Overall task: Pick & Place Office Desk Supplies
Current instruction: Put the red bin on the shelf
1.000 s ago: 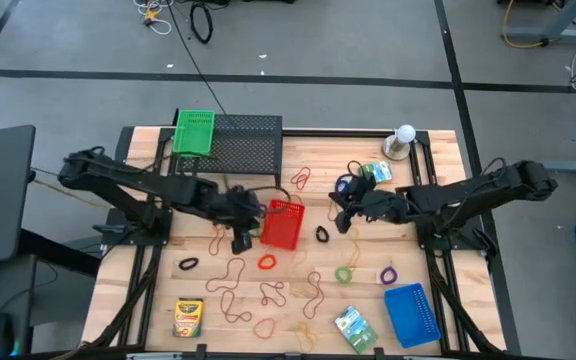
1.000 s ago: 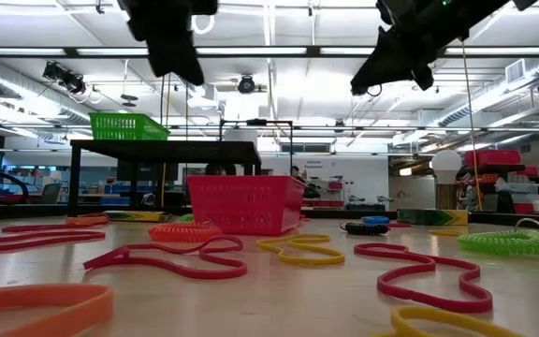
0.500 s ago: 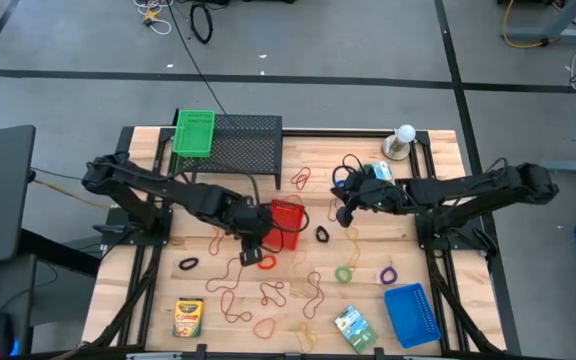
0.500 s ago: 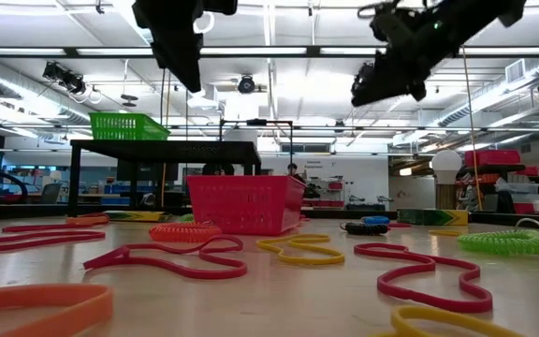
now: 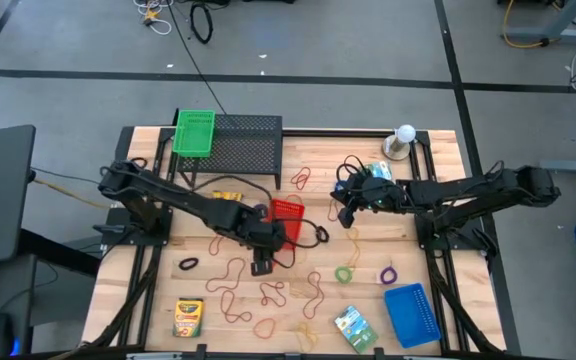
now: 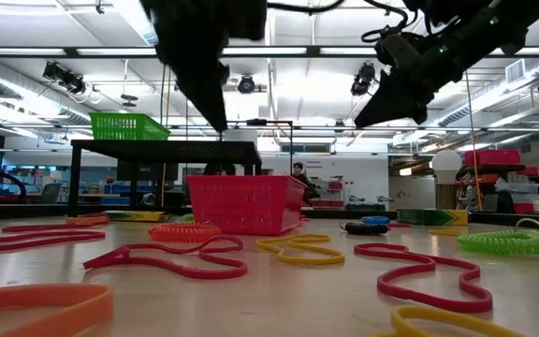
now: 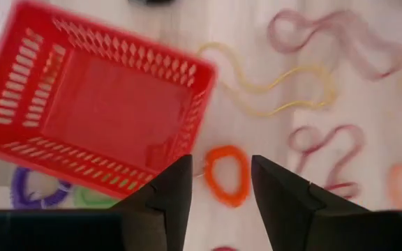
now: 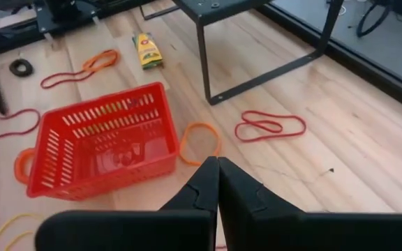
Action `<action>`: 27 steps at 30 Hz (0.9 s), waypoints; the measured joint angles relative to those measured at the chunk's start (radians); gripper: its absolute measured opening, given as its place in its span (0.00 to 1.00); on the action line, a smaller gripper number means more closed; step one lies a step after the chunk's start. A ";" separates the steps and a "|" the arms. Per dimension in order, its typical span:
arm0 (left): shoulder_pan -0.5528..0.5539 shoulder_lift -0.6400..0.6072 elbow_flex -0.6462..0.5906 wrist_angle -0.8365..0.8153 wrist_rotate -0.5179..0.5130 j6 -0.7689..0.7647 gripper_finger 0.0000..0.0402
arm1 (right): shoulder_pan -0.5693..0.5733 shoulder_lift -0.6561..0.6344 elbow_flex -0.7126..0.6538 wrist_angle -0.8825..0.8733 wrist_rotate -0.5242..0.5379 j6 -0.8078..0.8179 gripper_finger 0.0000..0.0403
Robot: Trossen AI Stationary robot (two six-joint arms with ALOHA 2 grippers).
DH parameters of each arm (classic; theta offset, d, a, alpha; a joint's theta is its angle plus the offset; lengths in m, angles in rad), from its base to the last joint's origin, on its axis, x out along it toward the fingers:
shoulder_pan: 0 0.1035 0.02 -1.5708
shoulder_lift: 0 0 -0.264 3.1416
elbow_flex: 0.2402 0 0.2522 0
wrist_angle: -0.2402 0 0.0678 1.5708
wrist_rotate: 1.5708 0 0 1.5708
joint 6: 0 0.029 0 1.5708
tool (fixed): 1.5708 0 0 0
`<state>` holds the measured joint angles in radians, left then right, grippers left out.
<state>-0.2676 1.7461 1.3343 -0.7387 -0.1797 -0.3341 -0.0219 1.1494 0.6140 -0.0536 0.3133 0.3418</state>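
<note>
Rubber-band loops in several colours lie scattered over the wooden table. A crayon box and a green packet lie near the front edge. A red basket stands mid-table. My left gripper hangs open just on the near side of the basket, pointing steeply down. An orange-red coil loop lies flat on the table below the gap between its fingers, untouched. My right gripper hovers shut, to the right of the basket, holding nothing.
A black wire-mesh rack stands at the back with a green basket on it. A white ball on a base stands at the back right. A blue basket sits front right. A black cable trails by the red basket.
My left gripper has gone from the red basket's left side toward the table's right and near edges and downward, ending over the orange-red coil loop. My right gripper has sunk a little beside the basket, still shut.
</note>
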 joint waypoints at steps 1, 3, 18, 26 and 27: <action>0.000 0.013 0.000 0.012 -0.014 0.013 0.38 | 0.000 0.000 0.000 0.000 0.000 -0.007 0.02; 0.002 0.039 0.000 0.045 -0.032 0.048 0.38 | 0.000 0.000 0.000 0.000 -0.010 -0.018 0.02; 0.023 0.094 0.000 0.106 -0.069 0.210 0.38 | 0.000 0.000 0.000 -0.002 -0.053 -0.019 0.02; 0.032 0.152 0.001 0.110 -0.030 0.233 0.38 | 0.000 0.000 0.000 0.003 -0.052 -0.022 0.02; 0.034 0.165 0.000 0.111 -0.030 0.230 0.38 | 0.000 0.000 0.000 0.003 -0.052 -0.022 0.02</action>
<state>-0.2337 1.9115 1.3346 -0.6278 -0.2096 -0.1042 -0.0219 1.1492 0.6140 -0.0505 0.2611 0.3199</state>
